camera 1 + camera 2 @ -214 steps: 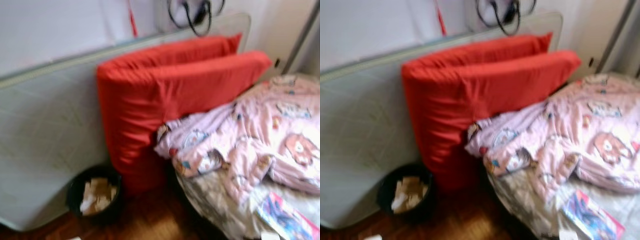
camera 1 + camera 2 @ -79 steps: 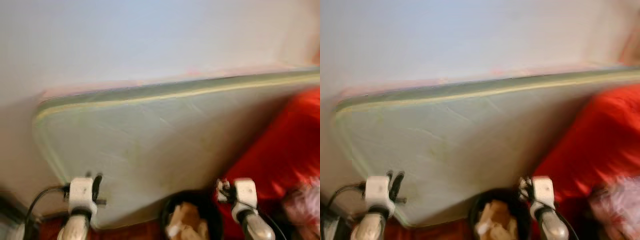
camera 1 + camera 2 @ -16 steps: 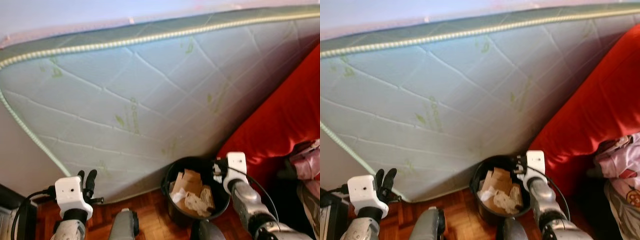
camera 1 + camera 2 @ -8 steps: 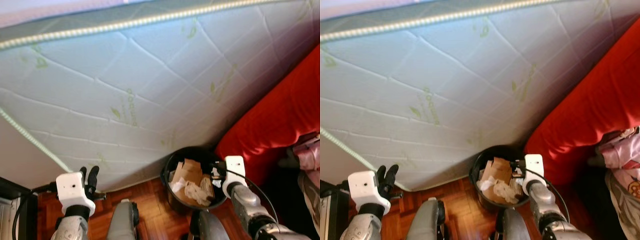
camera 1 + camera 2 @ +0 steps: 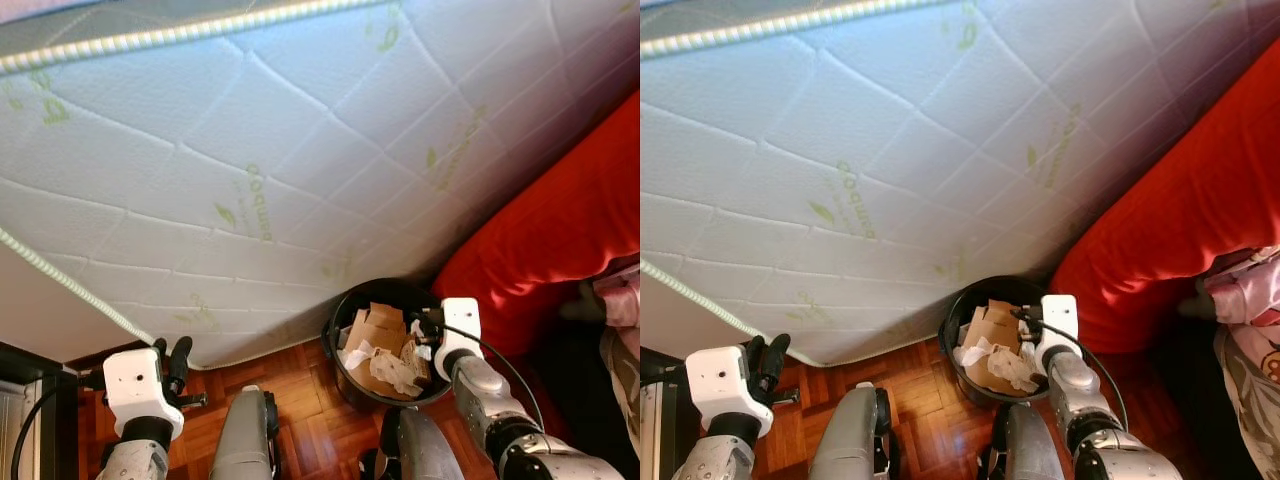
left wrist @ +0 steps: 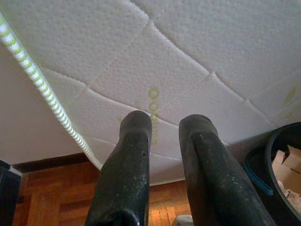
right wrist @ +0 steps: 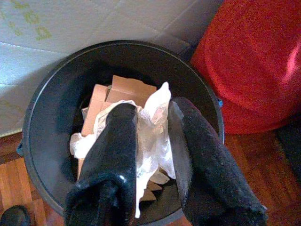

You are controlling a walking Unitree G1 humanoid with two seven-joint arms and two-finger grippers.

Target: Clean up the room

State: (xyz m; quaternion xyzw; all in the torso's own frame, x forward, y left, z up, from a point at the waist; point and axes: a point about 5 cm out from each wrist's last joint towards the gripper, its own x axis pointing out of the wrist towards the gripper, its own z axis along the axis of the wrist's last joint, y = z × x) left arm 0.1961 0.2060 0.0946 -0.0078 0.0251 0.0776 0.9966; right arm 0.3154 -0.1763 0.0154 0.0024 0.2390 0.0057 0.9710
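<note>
Bin (image 5: 345, 375), black and round, stood upright on the parquet floor (image 5: 300, 375) with its mouth facing up; no long axis to speak of. It sat at the foot of the quilted mattress (image 5: 300, 150) that leaned on its edge against the wall, and just beside the red cushion (image 5: 550, 240) on the robot's right. Inside lay cardboard pieces (image 7: 124, 89) and crumpled white paper (image 7: 153, 122), piled loosely.

Right gripper (image 7: 153, 110) hung directly above the bin's mouth, fingers parted with a gap between them, a fold of the white paper showing in that gap. Whether the fingers touched the paper could not be told. In the head views the right gripper's white wrist block sat over the bin's right rim.

Left gripper (image 6: 164, 127) was held low on the robot's left, well apart from the bin, aimed at the mattress's lower corner and its green-and-white piped edge; fingers slightly apart, holding nothing.

Bin's right rim was partly hidden by the robot's right arm in the head views. A pink patterned blanket (image 5: 620, 300) showed partly at the right edge. Dark object at the lower left edge too cropped to identify.
</note>
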